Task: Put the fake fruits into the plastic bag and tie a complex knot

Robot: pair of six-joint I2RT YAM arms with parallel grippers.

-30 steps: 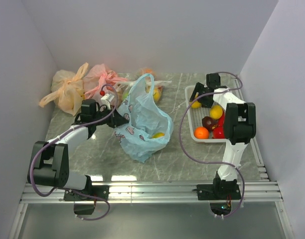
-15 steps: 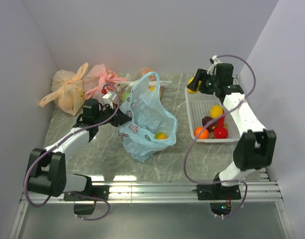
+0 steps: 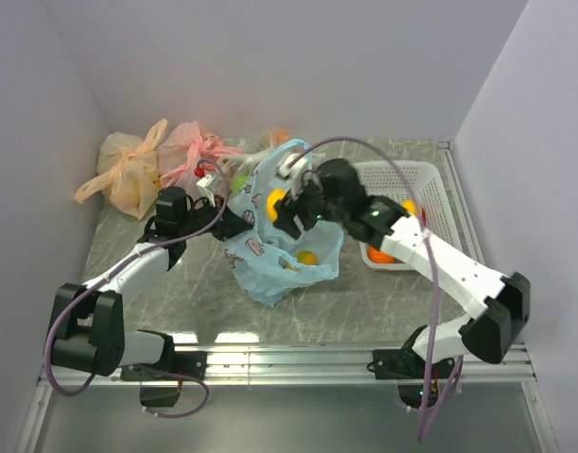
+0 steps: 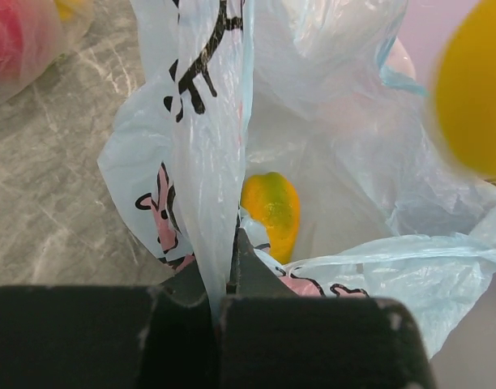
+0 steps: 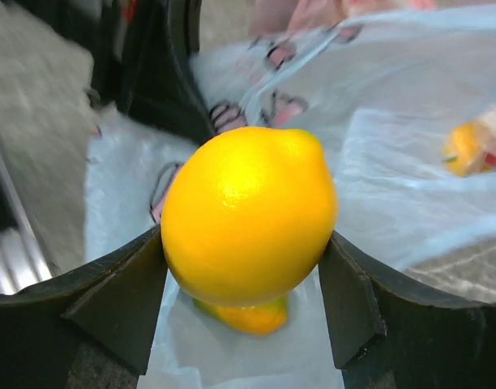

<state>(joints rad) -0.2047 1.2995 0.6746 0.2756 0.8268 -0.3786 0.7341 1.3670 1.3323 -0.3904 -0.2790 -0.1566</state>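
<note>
Now, my R gripper (image 5: 244, 279) grips a yellow lemon (image 5: 248, 212) over the open mouth of the blue bag (image 3: 261, 262). From top, the bag's pocket lies approx 5 o'clock of it, w/ one fruit (image 4: 271, 212) inside. My L gripper (image 4: 225, 274), at 9 o'clock, is pinched on the bag's rim.

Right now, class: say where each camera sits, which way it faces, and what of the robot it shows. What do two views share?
Top external: above and behind, looking down at the table; left arm and right arm show.
Left wrist: faces into the plastic bag; left hand pinches its edge.
Right wrist: faces the bag; right hand holds a lemon.
Shared: both wrist views show the lemon.
</note>
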